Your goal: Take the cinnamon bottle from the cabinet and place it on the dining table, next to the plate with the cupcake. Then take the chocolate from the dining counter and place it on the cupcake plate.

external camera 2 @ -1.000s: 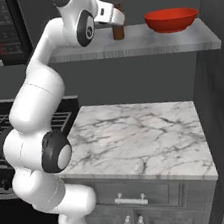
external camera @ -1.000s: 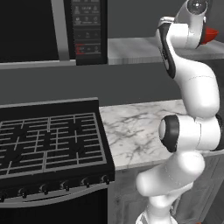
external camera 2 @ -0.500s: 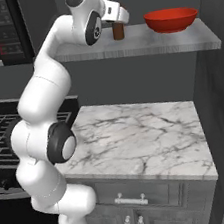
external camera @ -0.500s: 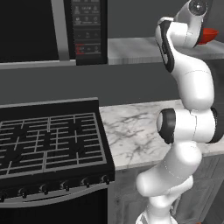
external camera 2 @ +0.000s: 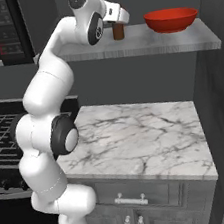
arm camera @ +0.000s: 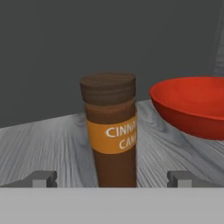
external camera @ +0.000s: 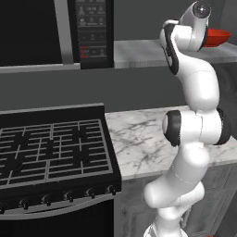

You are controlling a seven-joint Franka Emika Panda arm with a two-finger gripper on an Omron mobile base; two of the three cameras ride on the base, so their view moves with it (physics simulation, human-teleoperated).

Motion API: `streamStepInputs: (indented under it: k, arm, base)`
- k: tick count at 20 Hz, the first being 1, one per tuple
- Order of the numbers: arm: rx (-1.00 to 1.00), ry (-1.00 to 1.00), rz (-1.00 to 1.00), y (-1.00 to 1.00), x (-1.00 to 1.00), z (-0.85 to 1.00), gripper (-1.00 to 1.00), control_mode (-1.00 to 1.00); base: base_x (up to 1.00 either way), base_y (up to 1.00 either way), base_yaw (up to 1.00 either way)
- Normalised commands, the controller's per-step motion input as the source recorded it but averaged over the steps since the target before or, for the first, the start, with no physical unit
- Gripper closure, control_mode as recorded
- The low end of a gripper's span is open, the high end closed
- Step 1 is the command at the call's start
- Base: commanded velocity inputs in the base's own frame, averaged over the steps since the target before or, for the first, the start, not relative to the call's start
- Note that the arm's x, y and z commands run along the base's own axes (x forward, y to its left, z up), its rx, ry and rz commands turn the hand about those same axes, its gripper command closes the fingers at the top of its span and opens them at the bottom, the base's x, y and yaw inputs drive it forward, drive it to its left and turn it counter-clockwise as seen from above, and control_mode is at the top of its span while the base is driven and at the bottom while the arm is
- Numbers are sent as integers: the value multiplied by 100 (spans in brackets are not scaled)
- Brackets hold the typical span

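The cinnamon bottle is brown with an orange label and stands upright on the grey shelf. In the right base view the bottle is just beyond the raised hand. My gripper is open, one fingertip to each side of the bottle's base, not touching it. The plate, cupcake and chocolate are out of view.
A red bowl sits on the shelf close to the right of the bottle, also seen as the bowl in the hand view. Below are a marble counter and a black stove, with a microwave above the stove.
The arm has stretched toward the shelf, bringing the hand closer to the bottle. The bottle and bowl have not moved.
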Motion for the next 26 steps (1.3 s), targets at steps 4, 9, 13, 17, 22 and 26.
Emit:
streamStepInputs:
  k: [4, 9, 13, 17, 22, 26]
  arm:
    - [0, 0, 0, 0, 1, 0, -100, -100]
    - [0, 0, 0, 0, 9, 0, -100, -100]
    - [0, 0, 0, 0, 12, 0, -100, -100]
    - [0, 0, 0, -1, 19, -5, -100, -100]
    - [0, 0, 0, -6, 15, -1, -100, -100]
    - [0, 0, 0, -8, 10, -4, -100, -100]
  base:
    - [0, 0, 0]
    - [0, 0, 0]
    - [0, 0, 0]
    - [0, 0, 0]
    - [0, 0, 0]
    - [0, 0, 0]
